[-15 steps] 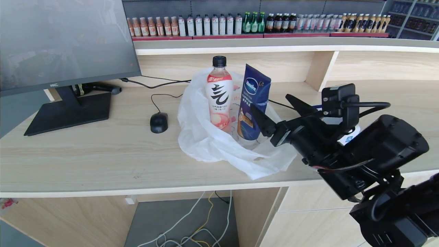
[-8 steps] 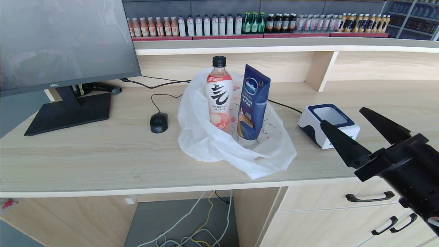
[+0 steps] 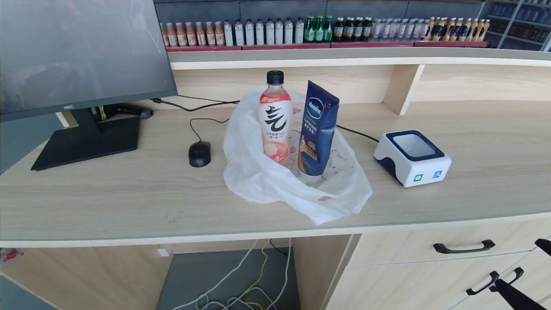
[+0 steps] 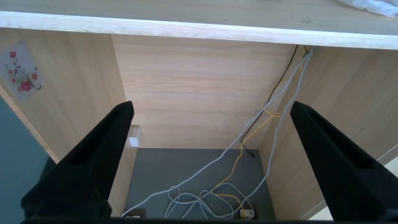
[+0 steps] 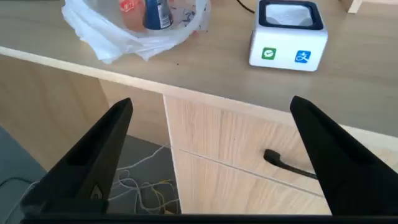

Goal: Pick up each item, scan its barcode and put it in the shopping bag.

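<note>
The bottle (image 3: pixel 275 122) and blue tube (image 3: pixel 317 131) stand upright in the shopping bag (image 3: pixel 258 183) on the counter (image 3: pixel 107 193). The left gripper (image 4: pixel 211 109) and right gripper (image 5: pixel 208 106) gape empty (both in front of the counter). A nudge to the limp bag could topple either item.

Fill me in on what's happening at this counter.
Nothing is being handled right now. The bottle and the tube stand upright in the bag on the counter, with the scanner beside it on the robot's right. The left gripper and right gripper are both open and empty, in front of the counter.
</note>
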Robot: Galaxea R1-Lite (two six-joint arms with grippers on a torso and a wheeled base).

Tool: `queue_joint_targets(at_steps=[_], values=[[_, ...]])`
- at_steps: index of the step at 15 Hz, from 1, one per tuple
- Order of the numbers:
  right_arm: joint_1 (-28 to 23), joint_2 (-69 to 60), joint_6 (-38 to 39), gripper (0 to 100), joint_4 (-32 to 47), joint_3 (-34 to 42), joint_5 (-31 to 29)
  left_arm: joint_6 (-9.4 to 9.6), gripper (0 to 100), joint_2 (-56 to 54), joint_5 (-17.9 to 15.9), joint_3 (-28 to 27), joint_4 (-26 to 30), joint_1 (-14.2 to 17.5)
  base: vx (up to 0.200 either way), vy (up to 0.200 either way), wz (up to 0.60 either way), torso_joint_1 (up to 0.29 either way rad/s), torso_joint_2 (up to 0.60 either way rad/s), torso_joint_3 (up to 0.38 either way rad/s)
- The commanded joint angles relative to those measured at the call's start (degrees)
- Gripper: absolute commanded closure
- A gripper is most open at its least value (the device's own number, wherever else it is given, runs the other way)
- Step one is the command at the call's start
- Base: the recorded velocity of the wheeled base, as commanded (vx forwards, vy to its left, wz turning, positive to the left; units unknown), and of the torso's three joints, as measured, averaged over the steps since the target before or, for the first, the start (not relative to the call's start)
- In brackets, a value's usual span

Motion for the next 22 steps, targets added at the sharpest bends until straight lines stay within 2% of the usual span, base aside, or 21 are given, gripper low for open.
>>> queue_joint_targets(at_steps=[1,4,6,7,8,10,19,21,22], values=[[1.60,-26.90,-2.72,0,26.71,0.31,2.69,-0.07,0,-0.02,0.00,0.00,0.00,-0.04,0.000,0.000,0.00,0.000,0.00,0.000],[1.60,-35.69,-2.63,0,38.93,-0.39,3.83,-0.16,0,-0.02,0.00,0.00,0.00,0.05,0.000,0.000,0.00,0.000,0.00,0.000],[1.25,-34.73,-0.70,0,40.34,-1.18,5.24,-0.16,0,-0.02,0.00,0.00,0.00,-0.04,0.000,0.000,0.00,0.000,0.00,0.000],[-3.05,-34.37,-0.08,0,40.34,-1.18,5.15,-0.16,0,-0.02,0.00,0.00,0.00,-0.04,0.000,0.000,0.00,0.000,0.00,0.000],[-10.88,-32.97,-0.08,0,40.34,-1.18,5.15,-0.16,0,-0.02,0.00,0.00,0.00,0.05,0.000,0.000,0.00,0.000,0.00,0.000],[-21.25,-31.12,-0.08,0,40.34,-1.10,5.15,-0.07,0,-0.02,0.00,0.00,0.00,-0.04,0.000,0.000,0.00,0.000,0.00,0.000],[-23.44,-31.39,0.97,0,39.81,-0.83,2.34,-0.24,0,-0.02,0.00,0.00,0.00,-0.04,0.000,0.000,0.00,0.000,0.00,0.000],[-31.18,-30.24,1.32,0,39.54,-0.39,2.43,-0.24,0,-0.02,0.00,0.00,0.00,-0.04,0.000,0.000,0.00,0.000,0.00,0.000],[-32.67,-30.51,1.32,0,38.58,0.57,2.78,-0.16,0,-0.02,0.00,0.00,0.00,0.05,0.000,0.000,0.00,0.000,0.00,0.000]])
